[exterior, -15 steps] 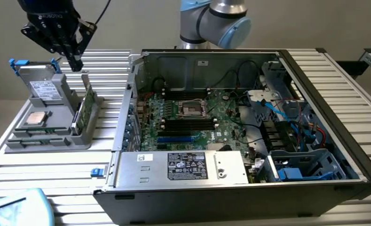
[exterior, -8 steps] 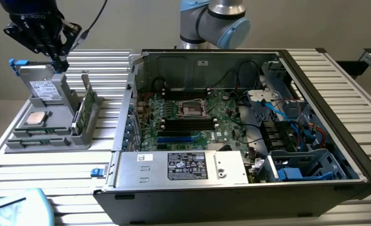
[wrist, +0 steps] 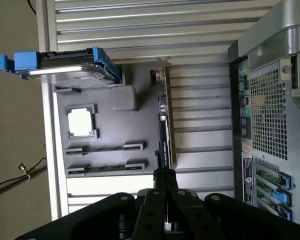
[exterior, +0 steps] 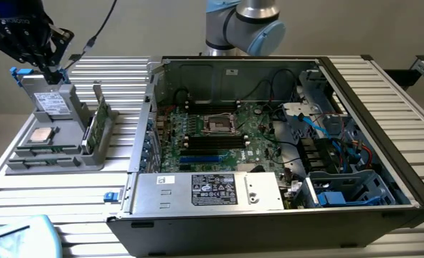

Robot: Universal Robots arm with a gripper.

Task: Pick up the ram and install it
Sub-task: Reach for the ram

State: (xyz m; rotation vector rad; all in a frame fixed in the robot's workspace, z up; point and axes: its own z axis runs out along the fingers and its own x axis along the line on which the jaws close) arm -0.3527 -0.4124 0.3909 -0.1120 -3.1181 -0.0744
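One slim green stick, the ram (wrist: 106,168), lies in a slot of the grey tray (wrist: 115,131) near the processor (wrist: 81,121) — light, stiff, likely fragile, best pinched along its long edges. The gripper (wrist: 165,176) hangs over the tray, fingers pressed together, empty.

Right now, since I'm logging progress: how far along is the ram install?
Done: nothing; the ram lies in its tray. In hand: nothing; the shut gripper hangs above the tray. Left: picking it up and seating it on the motherboard.
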